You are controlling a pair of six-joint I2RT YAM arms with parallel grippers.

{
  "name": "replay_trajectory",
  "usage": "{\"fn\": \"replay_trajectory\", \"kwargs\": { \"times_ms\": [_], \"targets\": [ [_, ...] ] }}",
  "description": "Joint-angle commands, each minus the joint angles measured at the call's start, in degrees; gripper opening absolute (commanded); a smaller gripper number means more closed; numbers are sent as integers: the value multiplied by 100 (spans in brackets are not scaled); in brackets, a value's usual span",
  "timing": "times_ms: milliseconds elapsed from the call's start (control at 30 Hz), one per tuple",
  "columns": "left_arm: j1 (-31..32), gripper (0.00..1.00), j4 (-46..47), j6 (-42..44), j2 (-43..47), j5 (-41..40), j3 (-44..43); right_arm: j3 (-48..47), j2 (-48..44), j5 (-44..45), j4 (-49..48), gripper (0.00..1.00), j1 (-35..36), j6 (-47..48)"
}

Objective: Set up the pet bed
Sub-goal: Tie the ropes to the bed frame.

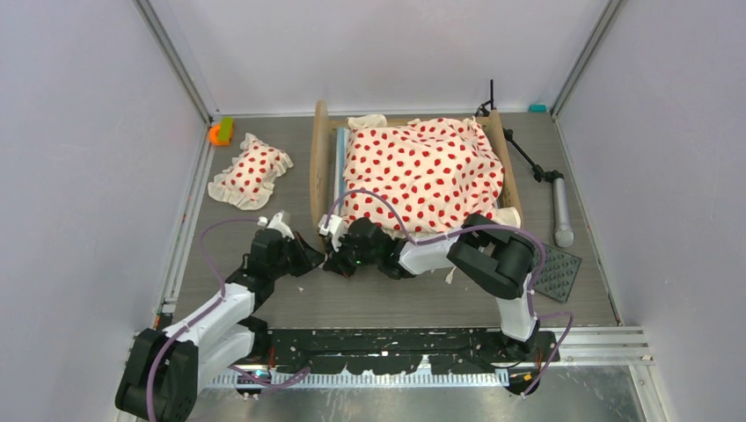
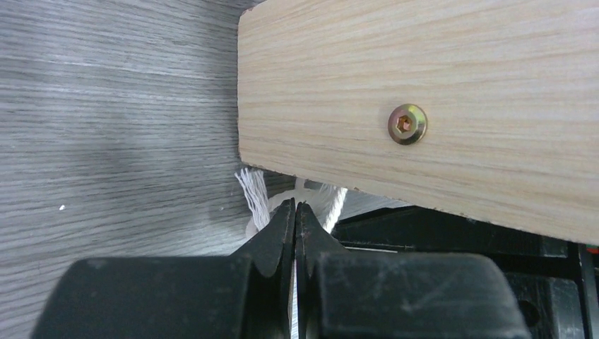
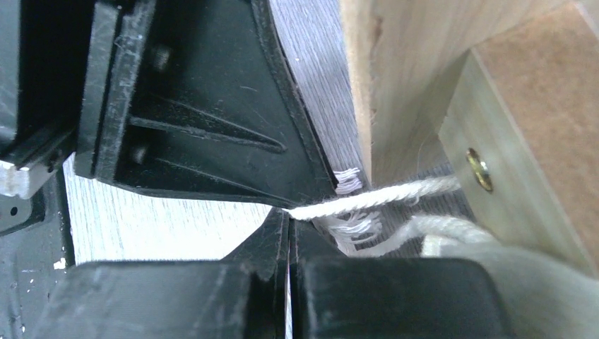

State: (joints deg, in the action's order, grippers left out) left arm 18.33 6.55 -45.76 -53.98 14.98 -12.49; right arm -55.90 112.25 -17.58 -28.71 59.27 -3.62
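While the right claw [image 3: 289, 212] pinches a white cord [image 3: 385, 198] at the pet bed [image 1: 422, 167], the left claw [image 2: 295, 205] is closed.

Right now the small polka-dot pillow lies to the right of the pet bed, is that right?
Not quite: the small polka-dot pillow lies to the left of the pet bed, not the right. The top external view shows it.

The light-wood pet bed [image 1: 321, 167] stands at the middle of the table [image 1: 396, 303], its blue-white striped mattress [image 1: 340, 158] showing at the left beneath a rumpled cream cover [image 1: 422, 171] with red dots. A matching ruffled pillow [image 1: 251, 173] lies apart to its left. A white cord [image 3: 381, 198] stretches taut at the bed's near corner.
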Motion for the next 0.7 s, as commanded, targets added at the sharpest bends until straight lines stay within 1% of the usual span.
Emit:
{"fn": "replay_trajectory", "kwargs": {
  "times_ms": [0, 33, 100, 200, 267, 467, 567, 667],
  "targets": [
    [31, 0, -347, 183, 277, -158, -207, 23, -217, 256, -189, 4, 32, 6],
    [32, 0, -422, 197, 320, -207, -248, 26, -239, 290, -136, 5, 28, 16],
    [30, 0, -538, 229, 391, -278, -310, 31, -302, 363, -1, 12, 32, 58],
    [31, 0, -636, 262, 431, -439, -390, 75, -431, 465, 149, 27, 28, 117],
    [31, 0, -637, 278, 416, -476, -426, 124, -517, 511, 212, 33, 29, 143],
    [31, 0, -620, 278, 273, -461, -472, 220, -672, 582, 270, 39, 27, 168],
    [31, 0, -637, 286, 339, -510, -469, 240, -737, 621, 326, 40, 32, 193],
    [31, 0, -949, 340, 493, -662, -497, 287, -833, 730, 387, 41, 32, 235]
  ]
}}
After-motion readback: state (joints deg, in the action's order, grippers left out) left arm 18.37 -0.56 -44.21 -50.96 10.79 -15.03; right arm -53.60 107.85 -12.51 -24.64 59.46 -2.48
